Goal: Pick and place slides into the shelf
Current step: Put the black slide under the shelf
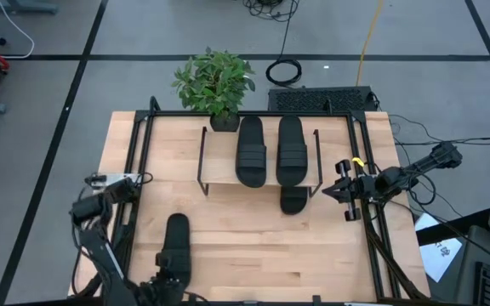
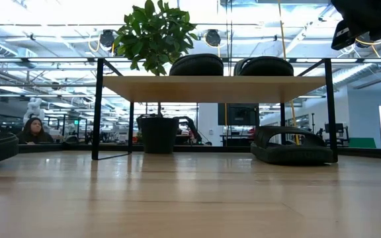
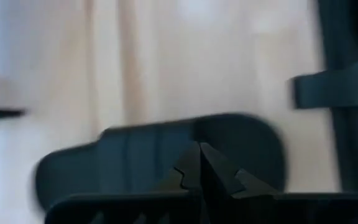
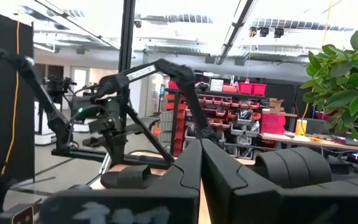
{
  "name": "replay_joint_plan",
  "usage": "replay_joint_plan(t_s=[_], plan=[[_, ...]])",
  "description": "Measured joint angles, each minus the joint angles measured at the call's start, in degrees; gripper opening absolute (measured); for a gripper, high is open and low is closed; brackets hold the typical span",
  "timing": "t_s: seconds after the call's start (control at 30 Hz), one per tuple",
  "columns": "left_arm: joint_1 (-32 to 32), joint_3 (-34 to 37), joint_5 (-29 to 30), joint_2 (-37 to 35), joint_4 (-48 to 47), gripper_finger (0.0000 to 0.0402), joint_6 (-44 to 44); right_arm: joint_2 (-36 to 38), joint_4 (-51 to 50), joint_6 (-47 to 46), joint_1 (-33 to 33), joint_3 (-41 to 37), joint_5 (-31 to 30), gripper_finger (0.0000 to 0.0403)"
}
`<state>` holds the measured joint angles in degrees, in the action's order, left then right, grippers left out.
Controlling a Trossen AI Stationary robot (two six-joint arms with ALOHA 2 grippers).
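The counter is showing pale, smooth wood with a fine grain, and the shelf is pairing a matching light wood board with thin black metal wire legs. The slides are looking like matt black rubbery foam, their wide straps ribbed, while the plant is sitting in a matt black pot.

From overhead we look straight down on the table; from its surface, level under the shelf toward the room. Our left wrist camera sits close above one slide; the right wrist faces the shelf, shared with both wider views
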<state>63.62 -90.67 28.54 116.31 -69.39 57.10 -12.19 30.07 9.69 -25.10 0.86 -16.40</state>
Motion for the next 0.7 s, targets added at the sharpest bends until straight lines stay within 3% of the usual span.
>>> replay_joint_plan(t_s=[0.2, 0.37, 0.53, 0.7], plan=[[-0.1, -15.8, -2.0, 10.7, -20.6, 0.0, 6.9, 0.0, 1.6, -1.1, 0.0, 0.0, 0.0, 0.0], [0.0, -22.6, -2.0, 13.4, -20.4, 0.0, 8.2, 0.0, 1.7, -1.0, 0.0, 0.0, 0.0, 0.0], [0.8, -21.4, 3.9, 13.9, -20.6, 0.0, 8.8, 0.0, 1.9, 1.2, 0.0, 0.0, 0.0, 0.0], [0.6, -19.0, 2.0, 13.9, -20.7, 0.0, 5.5, 0.0, 1.9, -0.2, 0.0, 0.0, 0.0, 0.0]])
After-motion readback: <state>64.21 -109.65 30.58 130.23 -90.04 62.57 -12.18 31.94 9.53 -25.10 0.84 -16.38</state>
